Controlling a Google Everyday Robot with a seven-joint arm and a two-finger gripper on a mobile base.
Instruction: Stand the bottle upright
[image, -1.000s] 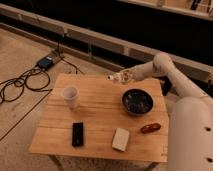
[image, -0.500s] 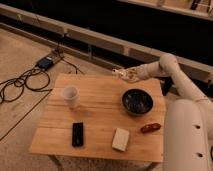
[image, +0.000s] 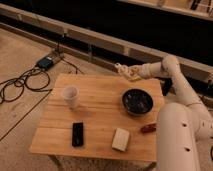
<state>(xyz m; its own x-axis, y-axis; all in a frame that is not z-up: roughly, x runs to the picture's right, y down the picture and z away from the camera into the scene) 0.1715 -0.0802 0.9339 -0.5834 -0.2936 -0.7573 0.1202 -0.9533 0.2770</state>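
My gripper (image: 124, 71) hovers above the far edge of the wooden table (image: 100, 120), left of and behind the dark bowl (image: 137, 101). A pale beige shape sits at the gripper's tip; it may be the bottle, but I cannot separate it from the gripper. No bottle shows lying or standing on the table top. The white arm reaches in from the right, its elbow at the far right.
On the table stand a white cup (image: 70, 96) at the left, a black flat object (image: 77, 133) at the front, a cream block (image: 120, 139) and a small reddish-brown item (image: 148, 128). Cables and a power box (image: 47, 62) lie on the floor at the left.
The gripper has shifted slightly right and away from the table's middle, mostly a second ago. Objects on the table have not moved.
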